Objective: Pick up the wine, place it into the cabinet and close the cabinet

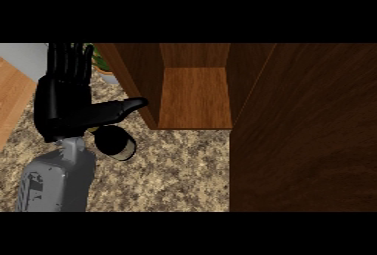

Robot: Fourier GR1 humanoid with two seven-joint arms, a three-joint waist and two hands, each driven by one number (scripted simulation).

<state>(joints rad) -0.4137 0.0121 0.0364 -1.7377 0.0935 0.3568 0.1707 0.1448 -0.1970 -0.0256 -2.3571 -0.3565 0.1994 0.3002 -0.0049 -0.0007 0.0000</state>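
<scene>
At the far left you have the left hand (pixel 63 102), the only hand in view; its fingers stand straight toward the back of the counter (pixel 177 169) and the thumb sticks out to the right, so it is open and grips nothing. Just under that thumb, beside the wrist, sits the wine (pixel 112 142); it shows as a dark round shape with a pale edge at its lower right, which suggests you are looking nearly down its long axis, though I cannot say from this angle whether it stands straight or leans. So the bottle lies to the palm's right and nearer you than the fingers; your next move, as I judge it, is to lower the hand and curl round it. Further right the cabinet (pixel 195 99) stands open, its wooden shelf showing; the dark cabinet door (pixel 309 129) fills the right side; the carry runs rightward and away from you.
</scene>
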